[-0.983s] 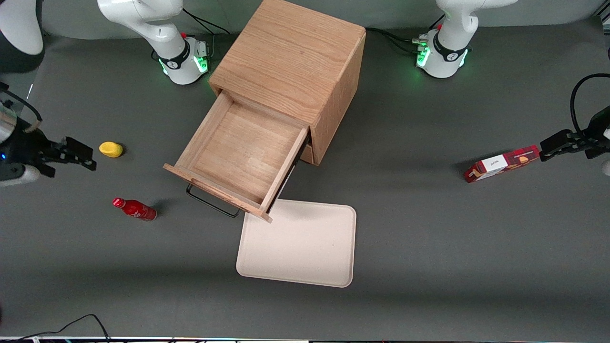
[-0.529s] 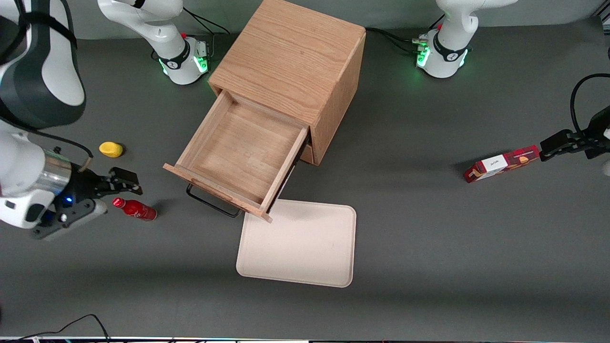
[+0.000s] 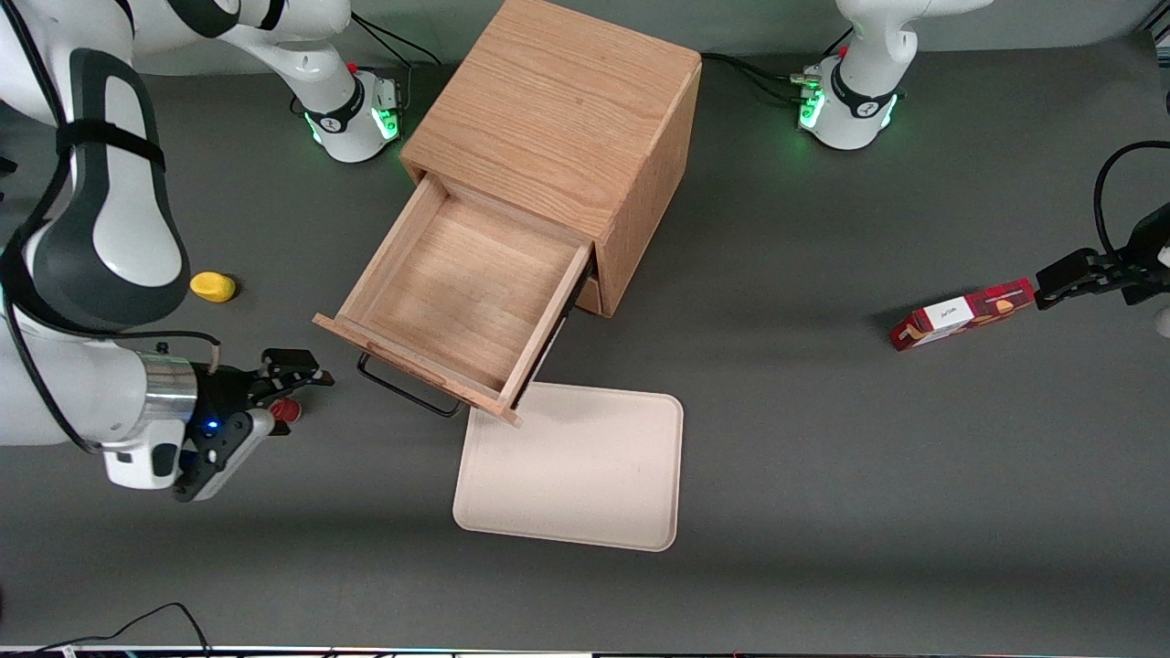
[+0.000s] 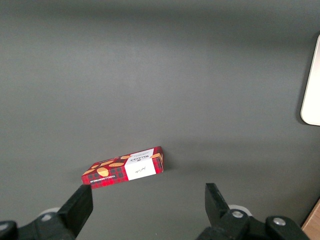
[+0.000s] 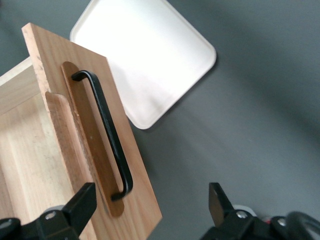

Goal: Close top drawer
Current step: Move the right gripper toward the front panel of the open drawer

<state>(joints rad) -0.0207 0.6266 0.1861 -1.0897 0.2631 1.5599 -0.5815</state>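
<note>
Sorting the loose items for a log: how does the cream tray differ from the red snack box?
The tray is plain cream, broad and flat, just in front of the top drawer. The snack box is red, patterned, narrow, toward the parked arm's end. Both lie on the table. The claw hovers beside the drawer's handle.

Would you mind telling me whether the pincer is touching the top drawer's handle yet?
Apart. The front view shows bare table between the open pincer and the top drawer's black handle.

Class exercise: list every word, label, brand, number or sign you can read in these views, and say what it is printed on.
Red box: white label with print, too small to read.
Red bottle: mostly hidden under the gripper, nothing legible.
Top drawer, cabinet, tray, yellow object: no text.
</note>
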